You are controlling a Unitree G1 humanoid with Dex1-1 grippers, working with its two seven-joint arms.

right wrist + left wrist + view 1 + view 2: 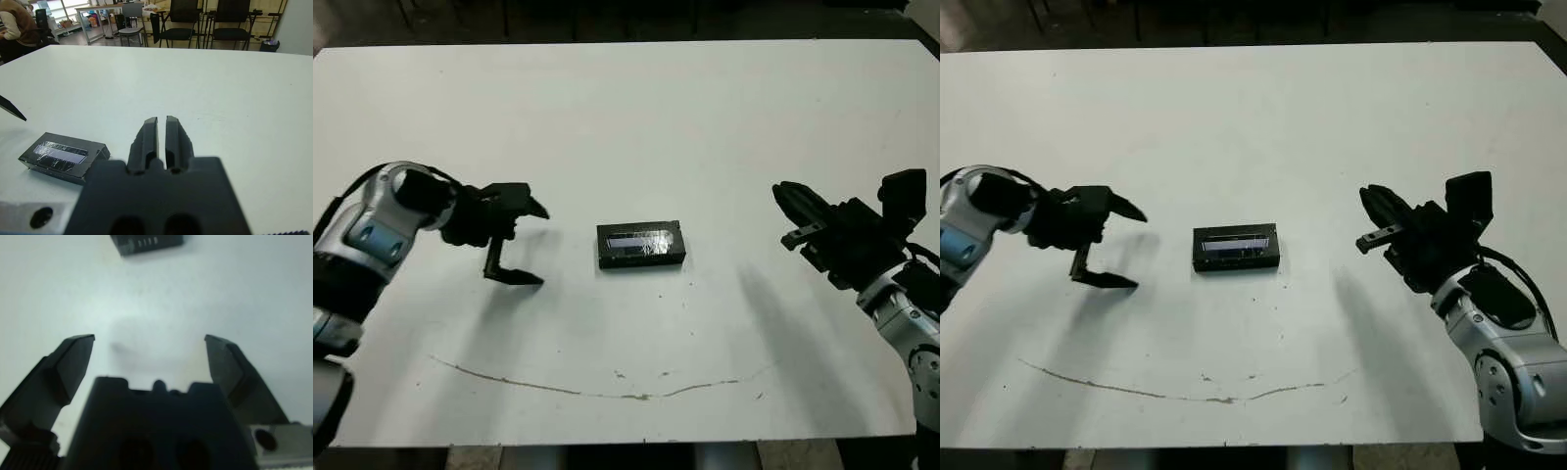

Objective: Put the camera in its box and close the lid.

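— White bench [705,127] all round; what sits on it?

— One black rectangular lid with a shiny clear window strip [640,243], lying flat, closed over its box, mid-bench.

— And the claws?

— Two. Left claw [524,245], left of the lid and apart from it, fingers spread wide, empty. Right claw [790,217], well right of the lid, fingers pressed together, holding nothing.

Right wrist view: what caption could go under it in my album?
Shut right gripper points across the white table beside the closed black box.
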